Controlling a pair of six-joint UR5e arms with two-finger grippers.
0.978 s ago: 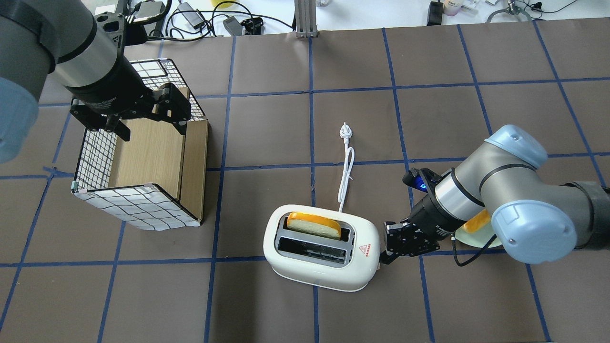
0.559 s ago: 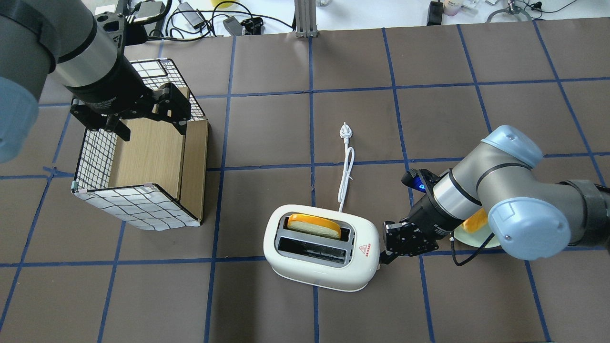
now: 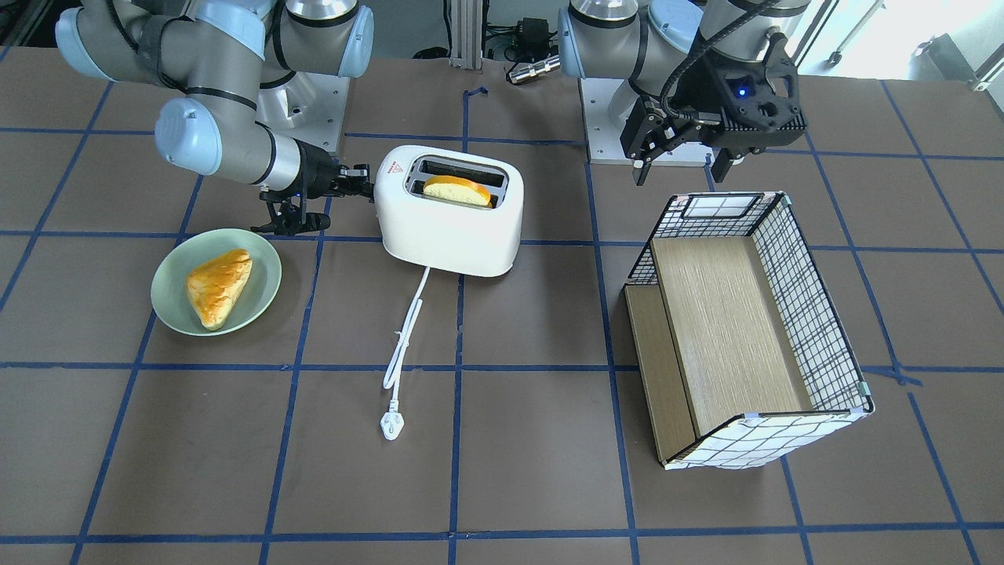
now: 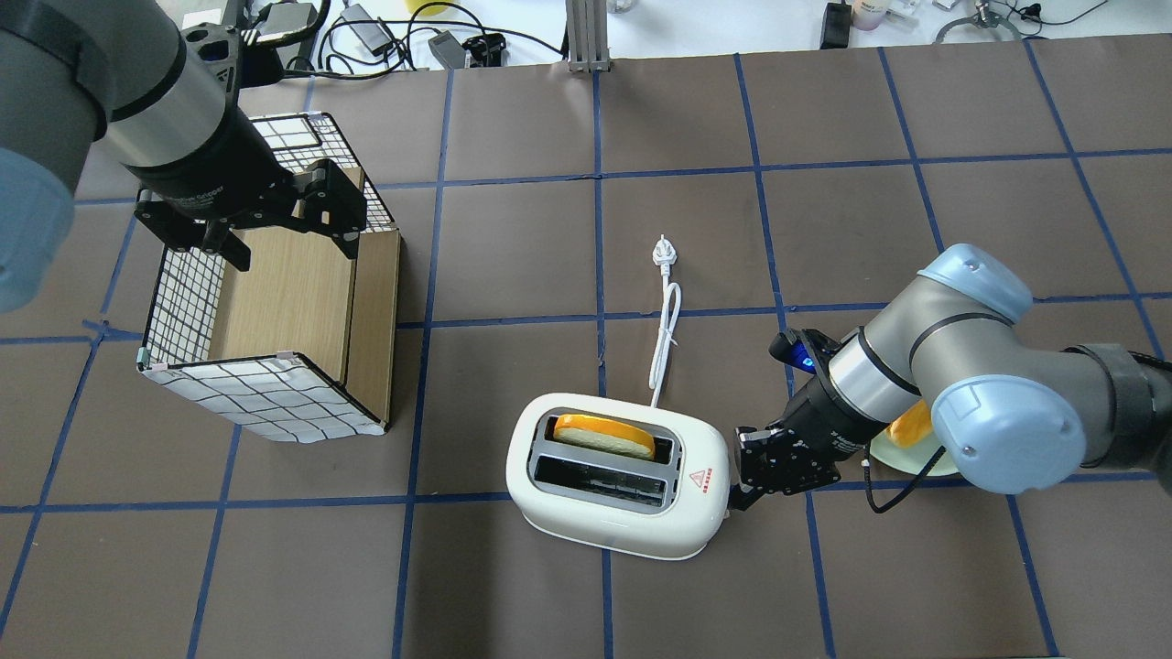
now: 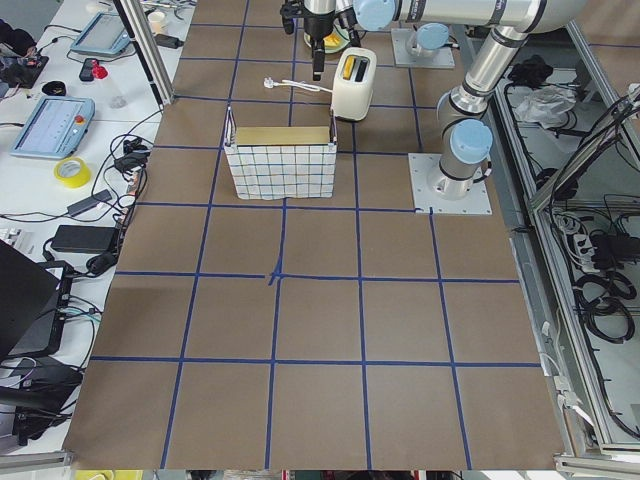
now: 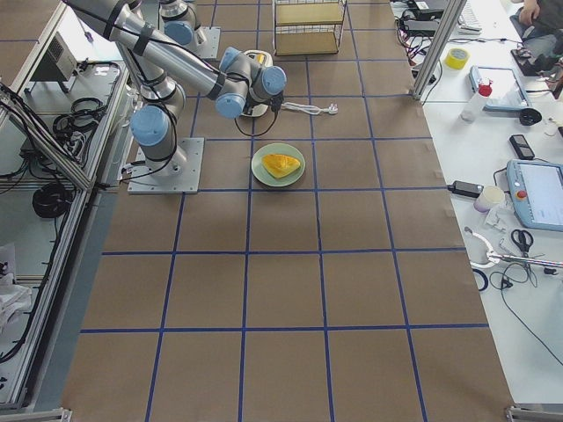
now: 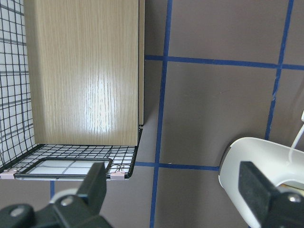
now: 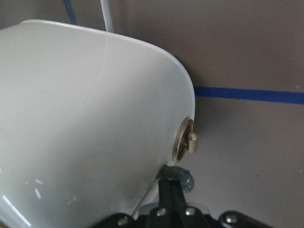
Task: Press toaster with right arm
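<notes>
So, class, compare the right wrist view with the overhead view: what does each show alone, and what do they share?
Right wrist only: a round brass-coloured knob low on the end of the toaster.
Overhead only: the bread slice in one toaster slot, the cord with its plug, the wire basket, and the open left pincer by it.
Both: the white toaster, the right pincer at its end, and the brown table with blue lines.
</notes>
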